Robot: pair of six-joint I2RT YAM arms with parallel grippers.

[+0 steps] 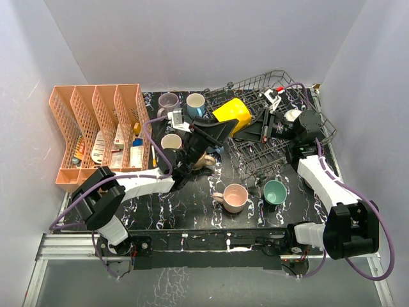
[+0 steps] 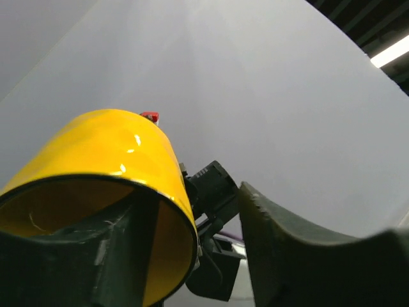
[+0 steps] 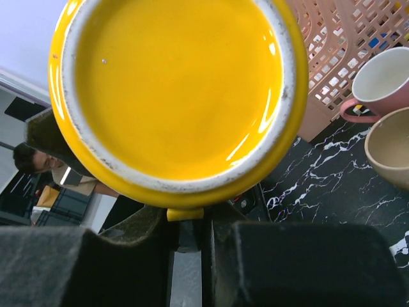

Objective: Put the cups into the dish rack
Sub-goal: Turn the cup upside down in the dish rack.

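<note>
Right wrist: yellow cup hides dish rack.

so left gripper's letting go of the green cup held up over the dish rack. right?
Not green. The left gripper is letting go of the yellow cup, one finger inside the rim and one outside, per the left wrist view. Top view shows it above the dish rack; the green cup sits on the table.

pale walls, black marbled table

Yellow mug held tilted above dish rack; about 7 other cups on table: pink, green.
</note>
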